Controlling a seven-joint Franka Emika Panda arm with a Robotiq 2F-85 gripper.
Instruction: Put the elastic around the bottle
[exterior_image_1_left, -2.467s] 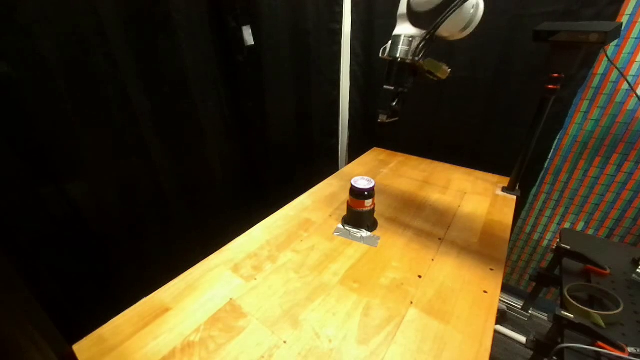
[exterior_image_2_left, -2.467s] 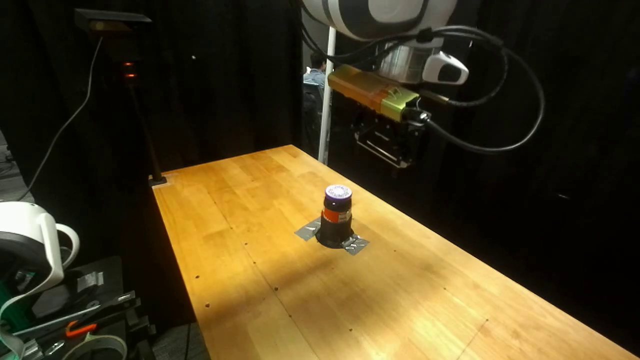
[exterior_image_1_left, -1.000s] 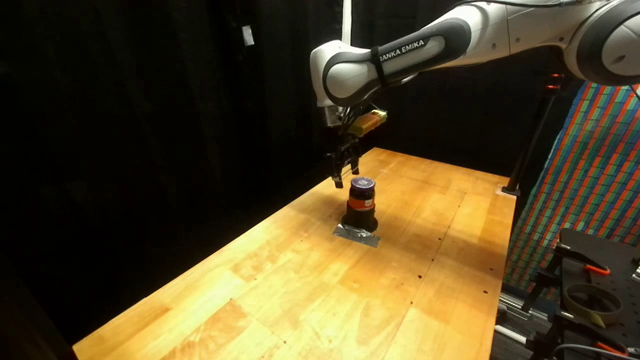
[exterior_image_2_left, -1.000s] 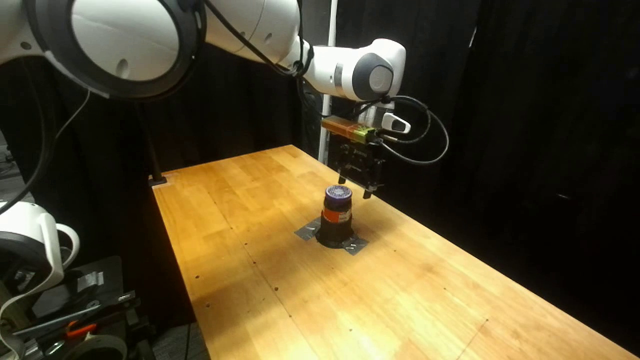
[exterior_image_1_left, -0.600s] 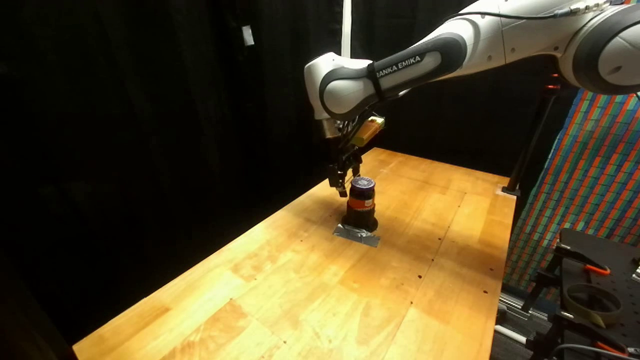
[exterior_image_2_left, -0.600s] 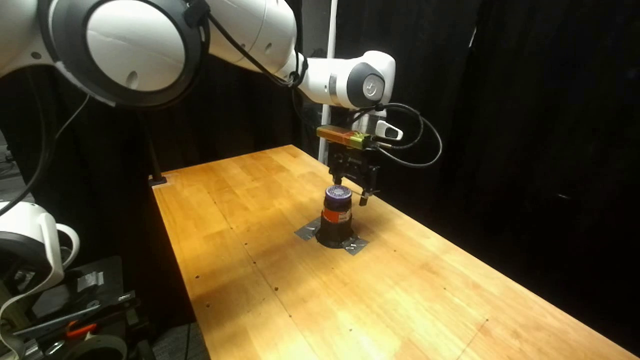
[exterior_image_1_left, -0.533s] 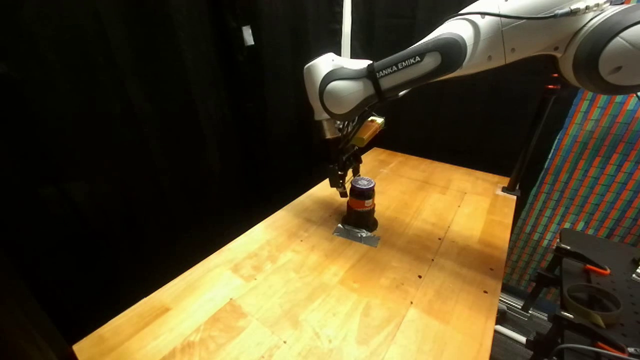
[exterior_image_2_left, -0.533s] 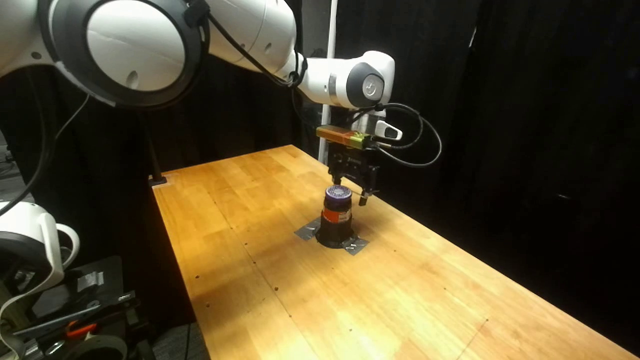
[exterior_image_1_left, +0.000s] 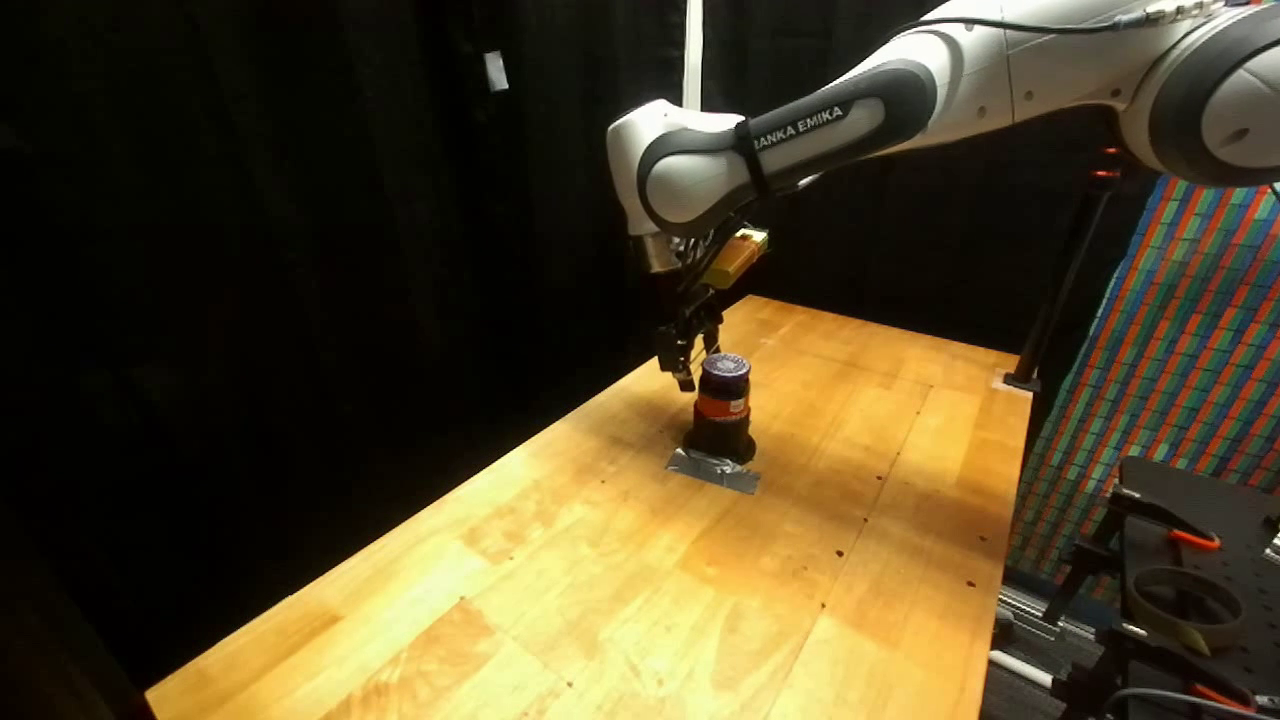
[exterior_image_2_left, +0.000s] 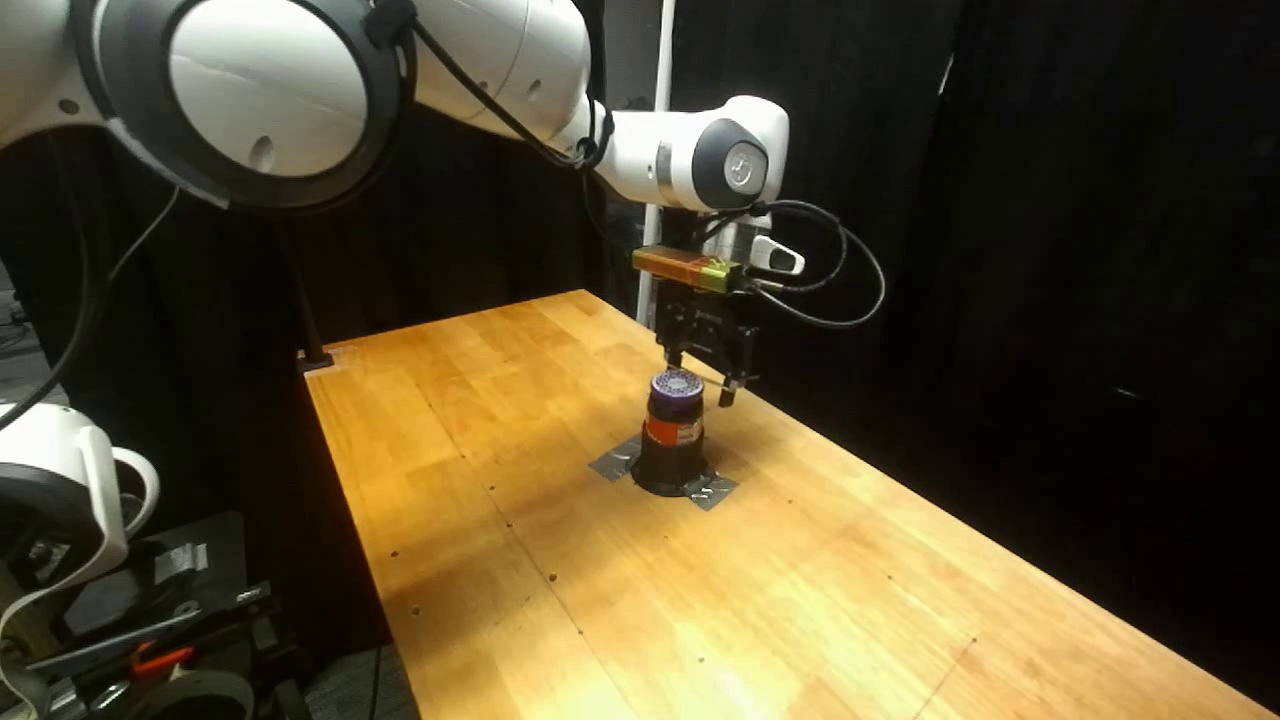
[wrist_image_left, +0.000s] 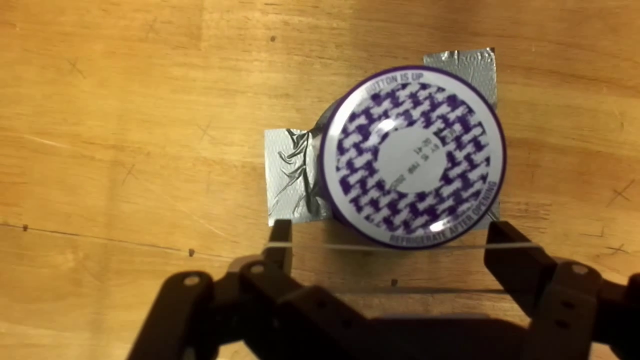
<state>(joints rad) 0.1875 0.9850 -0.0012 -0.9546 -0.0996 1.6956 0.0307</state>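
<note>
The bottle stands upright in a dark round base in both exterior views (exterior_image_1_left: 724, 408) (exterior_image_2_left: 672, 432). It has an orange-red band and a purple-white lid. In the wrist view its lid (wrist_image_left: 415, 160) fills the upper middle. My gripper (wrist_image_left: 388, 252) is open, pointing down, with its fingers spread wider than the lid. In both exterior views the gripper (exterior_image_1_left: 699, 367) (exterior_image_2_left: 700, 381) is beside the bottle, tips around lid height. The elastic (wrist_image_left: 345, 246) is a thin pale band stretched around both fingers. Its near-lid strand runs at the lid's lower rim; I cannot tell whether they touch.
Silver tape (wrist_image_left: 290, 175) fixes the base to the wooden table (exterior_image_1_left: 640, 600). The table's long edge lies just behind the gripper, with a black curtain beyond. A dark stand (exterior_image_2_left: 315, 358) is at a far corner. A side cart (exterior_image_1_left: 1200, 500) holds a tape roll.
The arm has come from high beyond the bottle down to beside its lid, with the fingers still apart. Over the last half second the gripper has risen very slightly. The bottle has not moved.
</note>
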